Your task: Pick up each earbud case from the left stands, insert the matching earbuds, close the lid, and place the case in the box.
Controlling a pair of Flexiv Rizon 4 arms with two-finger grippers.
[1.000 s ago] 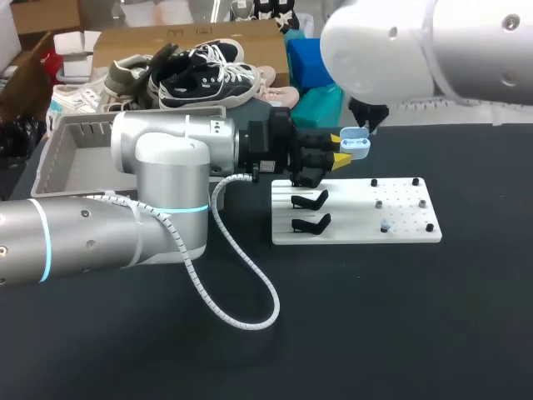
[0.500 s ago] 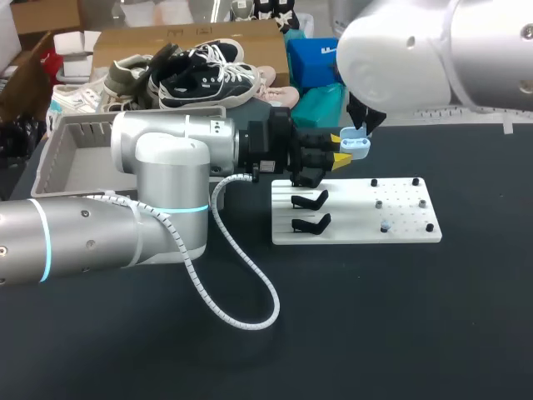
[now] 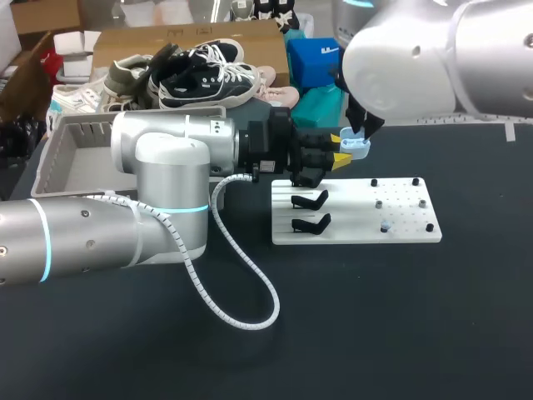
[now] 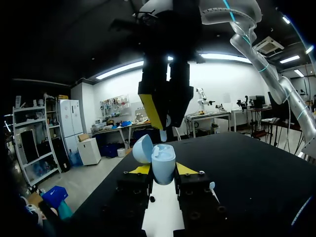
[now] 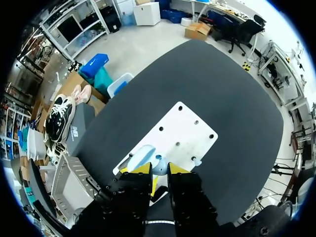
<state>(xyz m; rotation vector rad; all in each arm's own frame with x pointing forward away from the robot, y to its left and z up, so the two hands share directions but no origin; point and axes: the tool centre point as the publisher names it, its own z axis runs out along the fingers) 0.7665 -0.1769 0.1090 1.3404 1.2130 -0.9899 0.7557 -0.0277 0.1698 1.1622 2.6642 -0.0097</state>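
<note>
Holding the light-blue earbud case (image 3: 356, 147) just right of the middle of the head view, the left end effector (image 3: 338, 147) clamps it between both yellow tips, with the lid open. The right end effector (image 5: 159, 171) hangs directly above the open case, close to it; we cannot tell whether it grips an earbud. We judge the step in hand to be the insertion of the earbuds.

Both black stands (image 3: 311, 200) on the white plate (image 3: 408, 208), lower right of centre on the surface, are bare, so no case waits there to be picked up. One small pale piece (image 3: 385, 225) sits among the pegs on the plate's right half; it may be an earbud not yet fetched, though it is too small to be sure.

For this case, what remains is to seat the earbuds, close the lid, and carry it to the grey box (image 3: 62, 133) at the upper left. The inside of the box is only partly hidden behind the left arm.
</note>
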